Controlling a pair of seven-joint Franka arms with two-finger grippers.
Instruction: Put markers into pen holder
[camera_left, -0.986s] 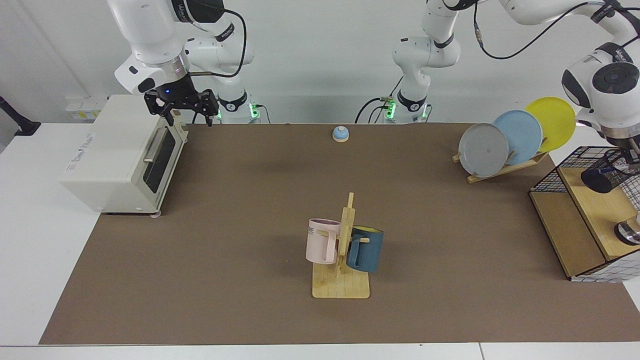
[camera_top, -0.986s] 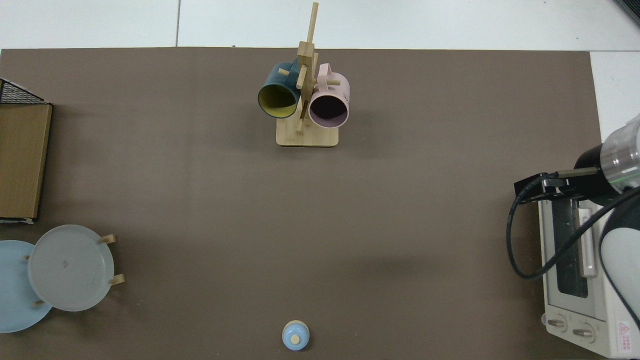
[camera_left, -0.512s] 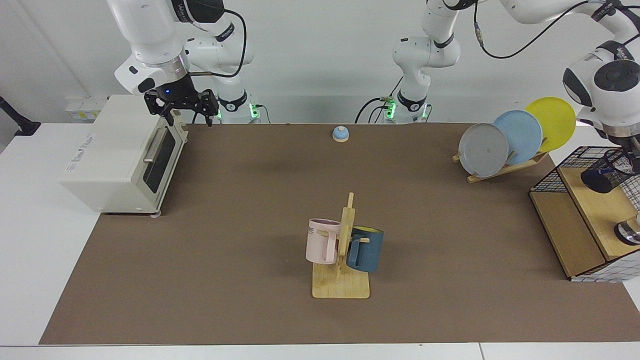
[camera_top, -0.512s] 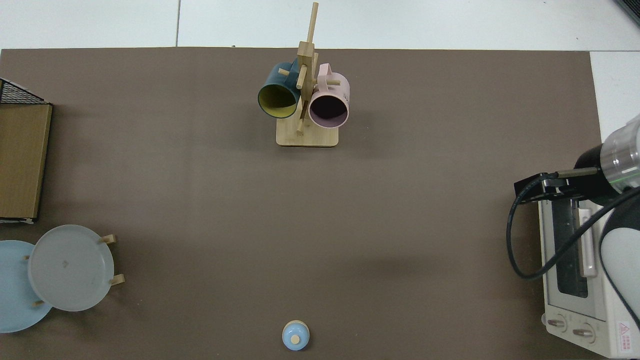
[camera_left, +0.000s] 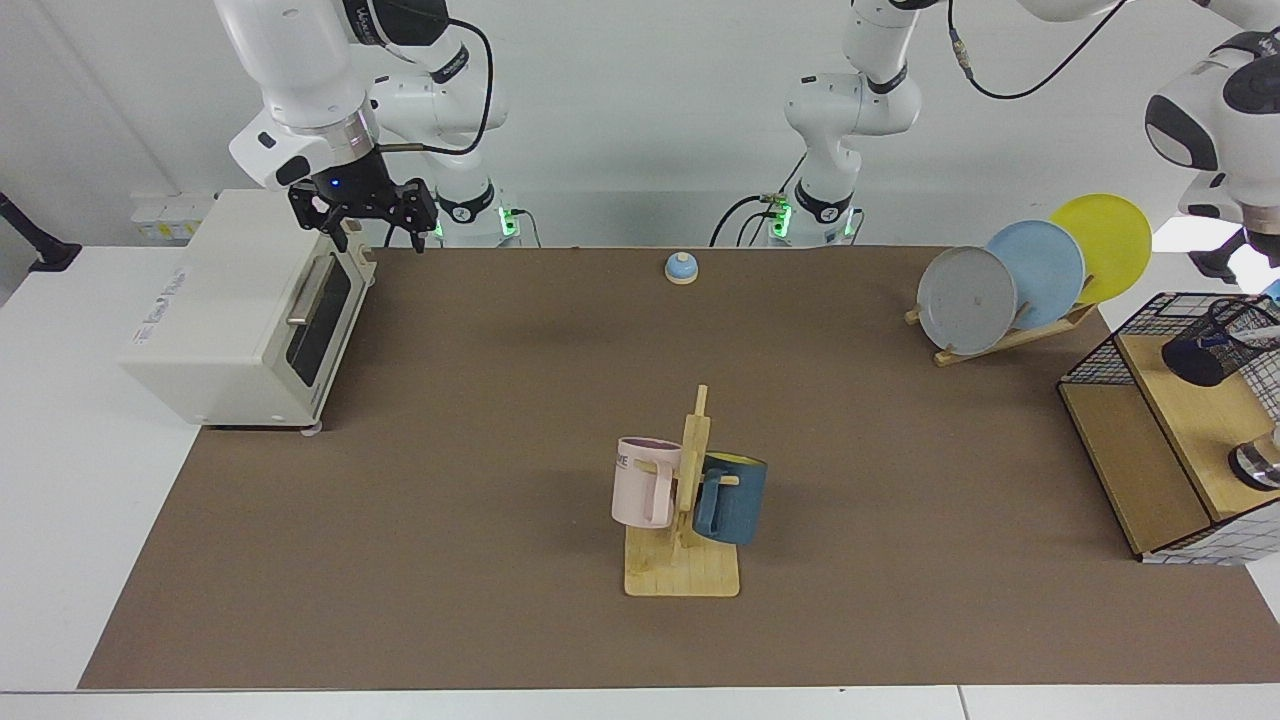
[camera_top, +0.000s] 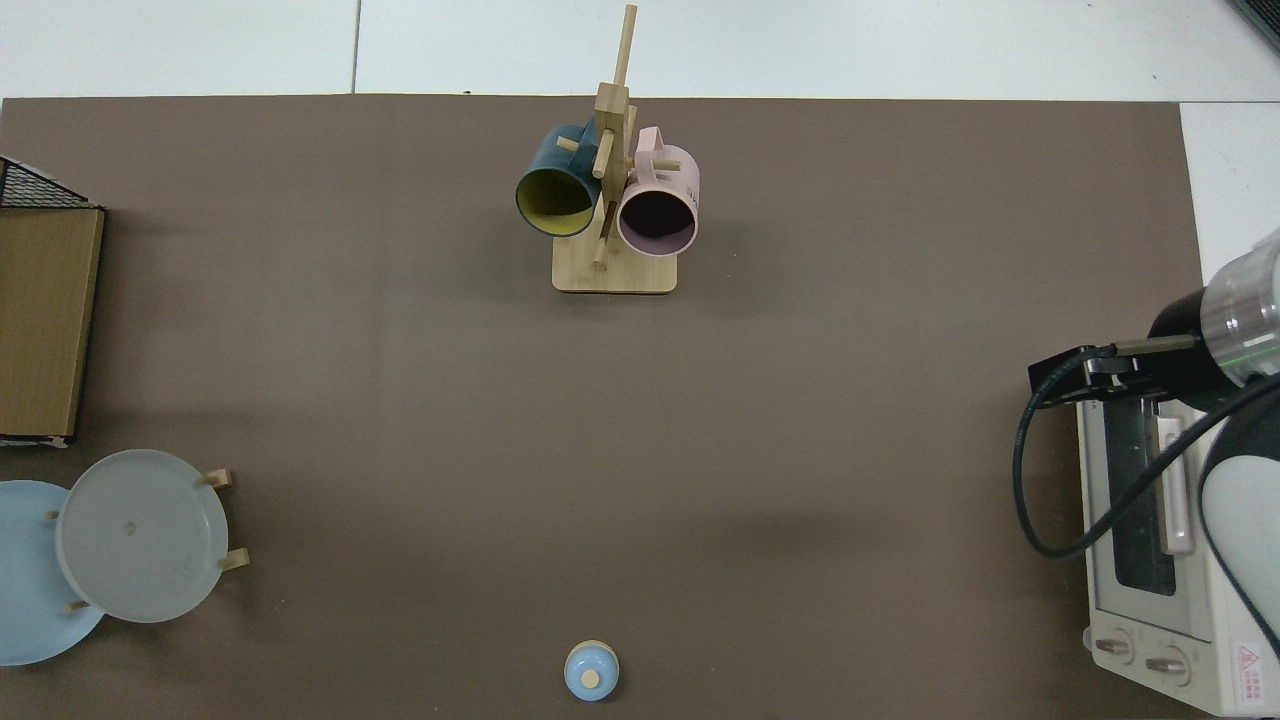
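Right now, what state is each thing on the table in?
Toaster oven: door shut.
Pink mug: hanging on the rack.
Blue mug: hanging on the rack.
Plates: on edge in their stand.
Pen holder: standing upright in the basket.
Right gripper: fingers open, waiting over the oven.

A wooden mug rack (camera_top: 613, 270) stands on the brown surface (camera_top: 640, 430), holding a dark blue mug (camera_top: 553, 185) and a pink mug (camera_top: 658, 208) either side of its post. A small blue bell (camera_top: 591, 671) sits at the opposite edge. Grey (camera_top: 140, 535) and light blue (camera_top: 25, 580) plates lean at one end; an arm (camera_top: 1235, 330) hangs over a white toaster oven (camera_top: 1160, 590) at the other.
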